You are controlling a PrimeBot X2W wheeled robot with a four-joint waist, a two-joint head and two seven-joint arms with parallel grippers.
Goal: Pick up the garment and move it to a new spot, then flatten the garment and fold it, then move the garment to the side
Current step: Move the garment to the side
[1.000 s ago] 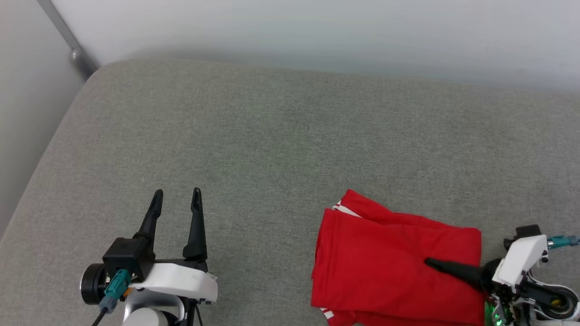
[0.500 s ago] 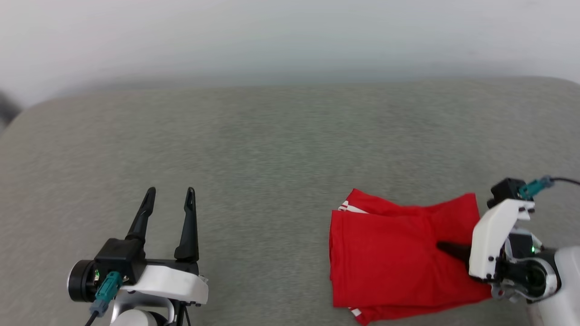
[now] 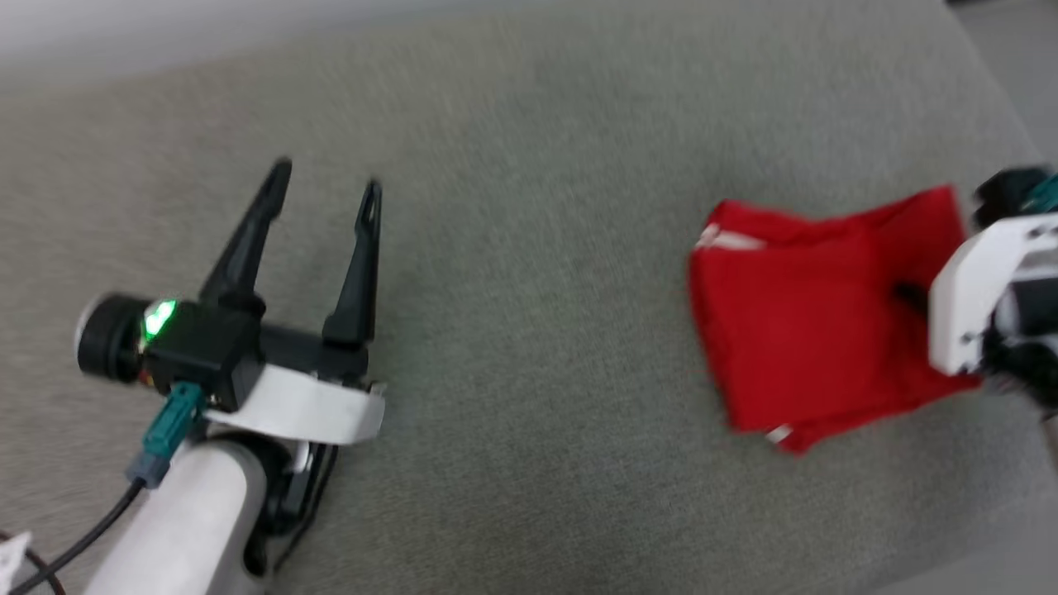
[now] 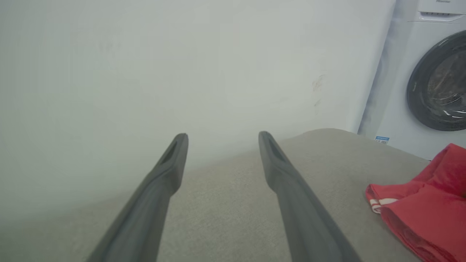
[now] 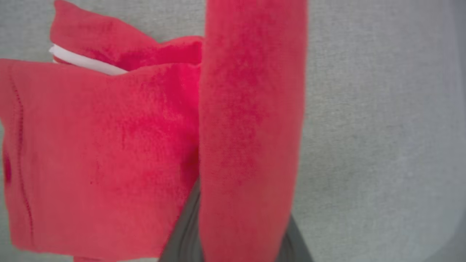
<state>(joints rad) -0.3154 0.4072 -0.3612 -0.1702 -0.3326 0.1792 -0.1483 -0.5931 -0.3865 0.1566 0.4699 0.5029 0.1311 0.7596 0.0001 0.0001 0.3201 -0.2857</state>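
Note:
The garment is a red bundle with a strip of white trim, lying folded on the grey cushion at the right. My right gripper is shut on its right edge, which is raised off the cushion. In the right wrist view a band of the garment wraps over the dark fingers, with the rest spread to the left. My left gripper hovers open at the left, well apart from the cloth, nothing between its fingers. The left wrist view shows the left gripper open and the garment at lower right.
The grey cushioned surface spreads between the arms; its right edge lies close to the garment. A pale wall backs it. A white washing machine stands beyond the cushion's far corner.
The head camera has swung and tilted, shifting the whole picture. My right gripper has kept its hold and raised the garment's right edge, and the bundle now lies farther from my left gripper.

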